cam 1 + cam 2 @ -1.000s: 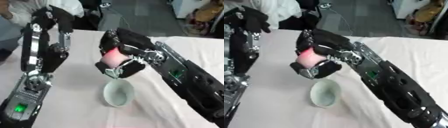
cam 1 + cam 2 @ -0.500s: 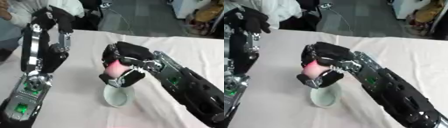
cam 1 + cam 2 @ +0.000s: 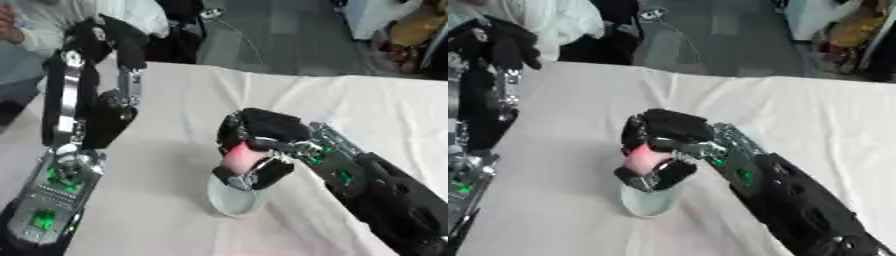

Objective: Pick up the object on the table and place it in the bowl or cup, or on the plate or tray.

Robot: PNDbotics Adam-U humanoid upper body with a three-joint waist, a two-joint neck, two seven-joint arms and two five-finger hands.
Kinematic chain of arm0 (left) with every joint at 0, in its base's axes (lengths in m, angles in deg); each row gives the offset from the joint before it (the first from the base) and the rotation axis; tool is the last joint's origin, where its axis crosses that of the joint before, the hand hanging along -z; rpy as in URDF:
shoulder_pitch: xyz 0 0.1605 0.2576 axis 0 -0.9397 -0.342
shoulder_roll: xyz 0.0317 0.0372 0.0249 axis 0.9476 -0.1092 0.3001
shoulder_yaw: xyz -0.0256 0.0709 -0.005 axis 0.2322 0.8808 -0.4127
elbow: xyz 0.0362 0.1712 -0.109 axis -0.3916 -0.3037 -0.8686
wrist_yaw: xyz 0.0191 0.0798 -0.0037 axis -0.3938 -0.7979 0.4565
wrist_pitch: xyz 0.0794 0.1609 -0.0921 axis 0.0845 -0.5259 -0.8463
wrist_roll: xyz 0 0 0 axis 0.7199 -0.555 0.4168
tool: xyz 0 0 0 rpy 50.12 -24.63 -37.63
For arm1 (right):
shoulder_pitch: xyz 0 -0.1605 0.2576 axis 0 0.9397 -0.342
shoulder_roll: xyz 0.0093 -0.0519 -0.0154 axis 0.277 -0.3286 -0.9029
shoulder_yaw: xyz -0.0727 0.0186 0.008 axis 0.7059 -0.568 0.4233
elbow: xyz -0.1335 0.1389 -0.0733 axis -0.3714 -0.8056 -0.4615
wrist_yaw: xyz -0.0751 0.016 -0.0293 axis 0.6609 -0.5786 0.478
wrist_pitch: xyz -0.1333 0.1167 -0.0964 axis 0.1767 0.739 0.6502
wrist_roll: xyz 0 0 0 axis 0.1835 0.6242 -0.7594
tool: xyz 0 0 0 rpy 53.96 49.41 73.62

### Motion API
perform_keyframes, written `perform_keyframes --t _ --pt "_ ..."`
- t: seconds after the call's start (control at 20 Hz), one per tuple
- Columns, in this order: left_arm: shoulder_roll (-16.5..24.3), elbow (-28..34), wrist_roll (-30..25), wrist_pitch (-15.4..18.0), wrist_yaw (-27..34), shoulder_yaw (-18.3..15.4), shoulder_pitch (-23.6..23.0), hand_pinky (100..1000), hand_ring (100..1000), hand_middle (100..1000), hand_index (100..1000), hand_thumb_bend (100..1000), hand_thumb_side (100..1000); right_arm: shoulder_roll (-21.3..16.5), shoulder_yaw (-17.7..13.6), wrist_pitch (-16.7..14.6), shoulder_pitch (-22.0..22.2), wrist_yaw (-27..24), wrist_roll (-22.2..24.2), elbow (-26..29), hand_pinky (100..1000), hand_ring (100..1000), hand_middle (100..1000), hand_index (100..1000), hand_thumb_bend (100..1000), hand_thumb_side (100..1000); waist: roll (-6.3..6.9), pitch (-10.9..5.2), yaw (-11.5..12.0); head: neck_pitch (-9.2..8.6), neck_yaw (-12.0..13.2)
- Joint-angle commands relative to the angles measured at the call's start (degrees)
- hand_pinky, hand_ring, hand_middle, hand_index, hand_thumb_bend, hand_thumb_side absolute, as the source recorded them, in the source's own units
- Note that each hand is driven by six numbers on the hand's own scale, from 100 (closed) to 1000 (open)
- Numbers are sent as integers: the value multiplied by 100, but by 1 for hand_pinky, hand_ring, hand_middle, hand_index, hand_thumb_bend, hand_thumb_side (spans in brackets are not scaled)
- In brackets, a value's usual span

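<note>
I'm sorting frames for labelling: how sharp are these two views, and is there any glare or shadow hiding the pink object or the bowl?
Left eye view: soft throughout, yet the pink object in the right hand is readable; no glare. Right eye view: equally soft; the bowl is pale against the tablecloth, its rim partly hidden by the hand, with only faint shadow beside it.

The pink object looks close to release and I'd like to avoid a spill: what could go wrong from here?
1. The right hand is curled round the pink object just above the pale cup; an off-centre release could bounce it off the rim.
2. The fingers hang close to the rim, so opening or withdrawing might tip the cup.
</note>
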Motion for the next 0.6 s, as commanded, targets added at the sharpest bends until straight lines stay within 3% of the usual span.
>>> perform_keyframes --t 0.05,0.6 --pt "111 88 -10 14 15 -19 100 536 387 558 622 100 660 43 -91 -111 -44 126 -72 -82 100 100 100 258 100 465 33 -66 15 -67 -4" --pt "94 88 -11 19 13 -12 136 536 388 558 622 100 660 162 -52 -275 108 254 -122 -291 100 100 100 255 100 487 40 -42 46 -90 11"
